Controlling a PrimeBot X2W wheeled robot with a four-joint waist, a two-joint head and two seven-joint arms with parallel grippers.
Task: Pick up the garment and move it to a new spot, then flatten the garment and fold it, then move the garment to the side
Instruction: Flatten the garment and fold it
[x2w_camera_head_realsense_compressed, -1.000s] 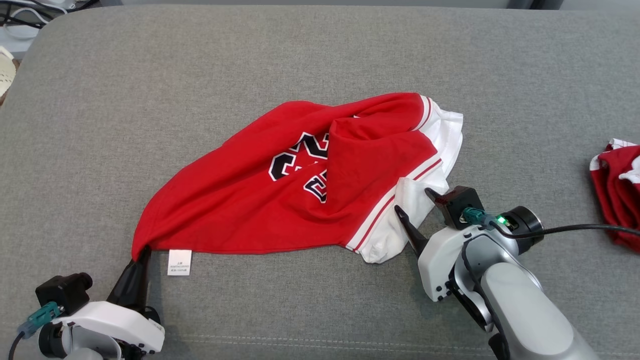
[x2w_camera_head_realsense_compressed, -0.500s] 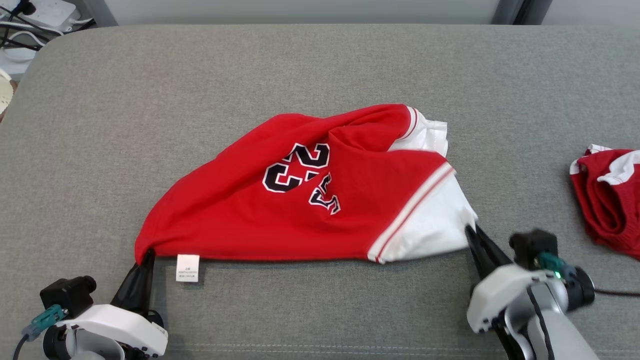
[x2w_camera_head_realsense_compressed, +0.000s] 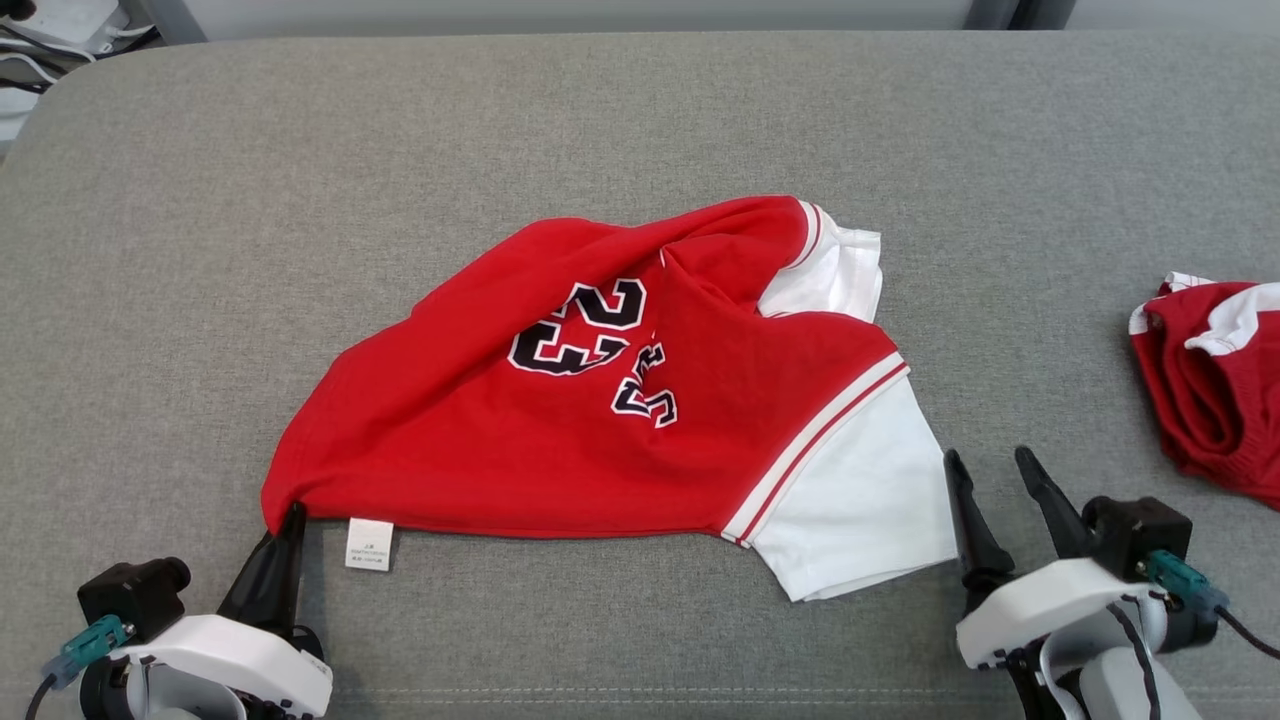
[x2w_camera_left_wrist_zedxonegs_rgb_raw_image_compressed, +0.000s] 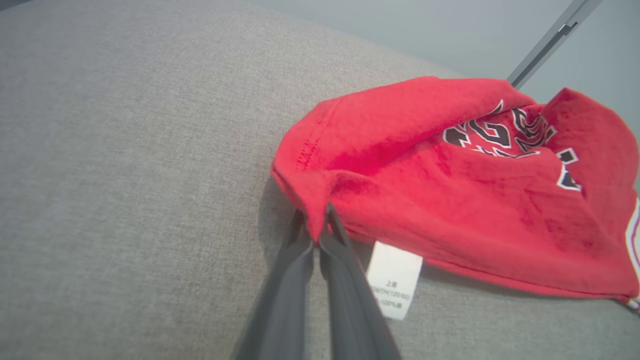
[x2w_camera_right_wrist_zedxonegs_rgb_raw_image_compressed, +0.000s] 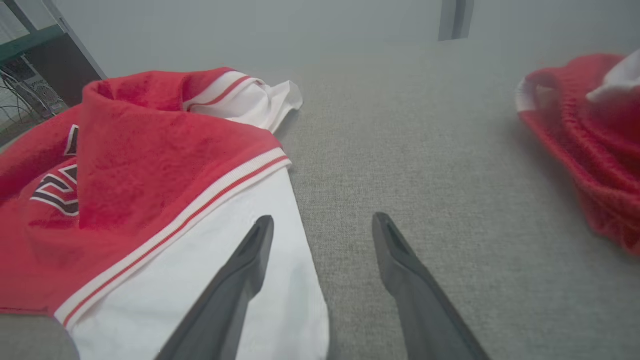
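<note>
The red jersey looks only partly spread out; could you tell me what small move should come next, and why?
Probably the right gripper should close on the outer edge of the near white sleeve and draw it outward. It stands open beside the near sleeve, and the jersey is folded over itself by the far one. The left gripper, shut on the opposite corner, anchors the cloth.

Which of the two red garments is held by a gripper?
The spread-out red shirt with the number print, in the middle: the left gripper pinches its corner. The bunched red garment at the head view's right edge lies untouched.
</note>
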